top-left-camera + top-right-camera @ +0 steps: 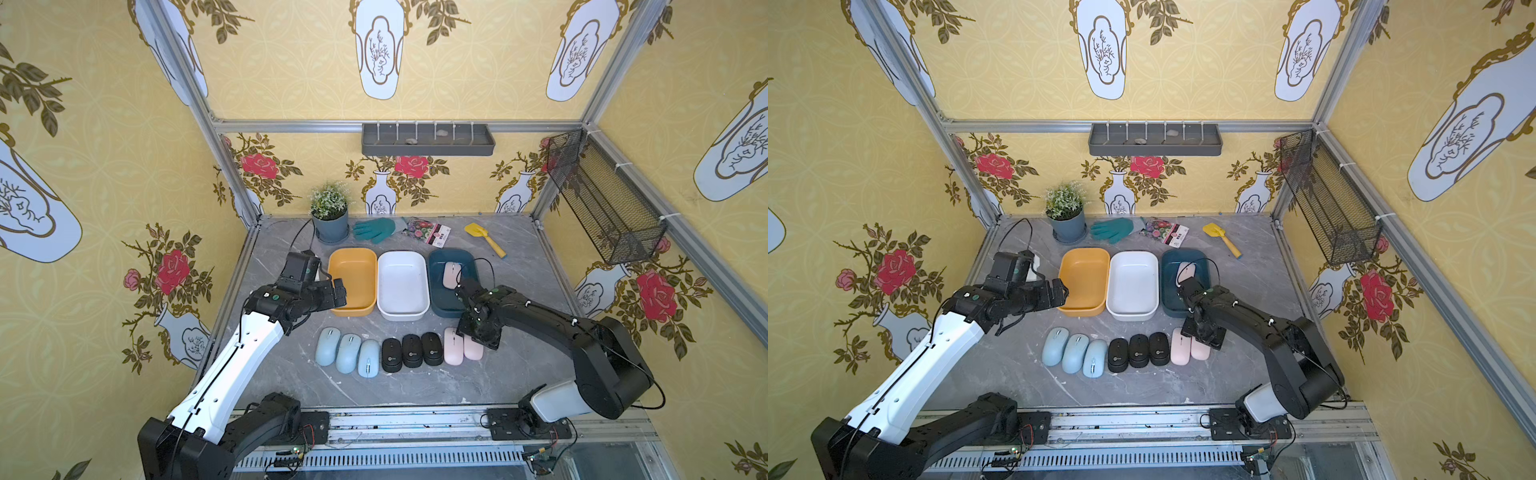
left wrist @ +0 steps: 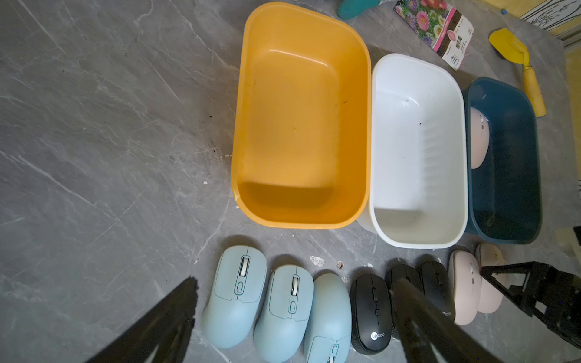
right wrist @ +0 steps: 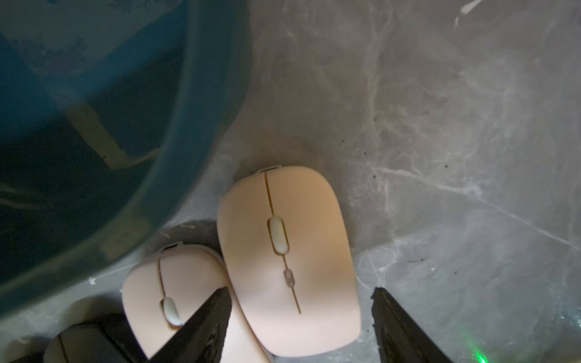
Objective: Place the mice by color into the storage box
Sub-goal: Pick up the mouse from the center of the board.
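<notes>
Three light blue mice [image 1: 348, 353], three black mice [image 1: 412, 351] and two pale pink mice [image 1: 453, 347] lie in a row on the grey table. A third pink mouse [image 1: 451, 274] lies in the dark blue box [image 1: 451, 251]. The orange box [image 1: 352, 253] and the white box [image 1: 402, 254] hold nothing. My right gripper [image 3: 301, 292] is low over the rightmost pink mouse [image 3: 289, 251], open. One finger touches the mouse's side where it meets the second pink mouse [image 3: 176, 283], and a gap shows at the other finger. My left gripper [image 1: 338, 293] hangs open by the orange box's near left corner.
Along the back stand a potted plant [image 1: 330, 226], a green glove [image 1: 376, 229], a seed packet [image 1: 430, 230] and a yellow trowel [image 1: 484, 237]. A wire basket [image 1: 602, 199] hangs on the right wall. A grey shelf [image 1: 428, 139] hangs on the back wall.
</notes>
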Controlling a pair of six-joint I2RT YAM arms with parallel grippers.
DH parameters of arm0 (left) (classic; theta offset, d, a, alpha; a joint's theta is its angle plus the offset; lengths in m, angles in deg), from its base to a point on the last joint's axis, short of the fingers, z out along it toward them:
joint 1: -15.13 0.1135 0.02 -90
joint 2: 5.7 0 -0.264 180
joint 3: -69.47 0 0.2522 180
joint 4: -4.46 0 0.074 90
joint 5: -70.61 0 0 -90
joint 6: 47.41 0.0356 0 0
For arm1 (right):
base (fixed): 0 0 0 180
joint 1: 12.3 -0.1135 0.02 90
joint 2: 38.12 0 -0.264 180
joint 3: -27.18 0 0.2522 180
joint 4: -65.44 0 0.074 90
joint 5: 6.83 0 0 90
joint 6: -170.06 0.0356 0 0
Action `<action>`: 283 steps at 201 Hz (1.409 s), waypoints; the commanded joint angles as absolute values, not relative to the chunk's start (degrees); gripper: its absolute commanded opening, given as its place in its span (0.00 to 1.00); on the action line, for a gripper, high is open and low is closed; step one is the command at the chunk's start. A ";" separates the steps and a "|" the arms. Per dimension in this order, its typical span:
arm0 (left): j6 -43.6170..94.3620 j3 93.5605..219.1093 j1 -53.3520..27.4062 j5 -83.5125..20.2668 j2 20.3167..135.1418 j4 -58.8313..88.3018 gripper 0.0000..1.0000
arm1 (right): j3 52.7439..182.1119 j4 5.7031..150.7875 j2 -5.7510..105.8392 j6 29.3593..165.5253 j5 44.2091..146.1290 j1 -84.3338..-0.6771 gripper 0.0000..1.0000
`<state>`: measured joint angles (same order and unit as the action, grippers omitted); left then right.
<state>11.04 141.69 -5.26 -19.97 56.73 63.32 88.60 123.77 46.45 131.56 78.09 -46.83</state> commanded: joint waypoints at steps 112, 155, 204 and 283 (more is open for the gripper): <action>10.68 142.55 -5.26 -19.48 58.11 63.76 0.98 | 83.59 120.26 47.64 131.32 79.03 -45.08 0.73; 10.69 142.64 -5.24 -19.39 58.20 63.75 0.98 | 82.27 119.56 47.94 131.83 78.86 -45.25 0.62; 10.52 142.73 -5.25 -19.22 58.43 63.76 0.98 | 85.58 124.09 44.65 131.11 77.98 -45.21 0.52; 10.42 142.82 -5.26 -19.23 58.97 63.07 0.98 | 105.72 136.17 41.88 123.33 75.80 -44.15 0.50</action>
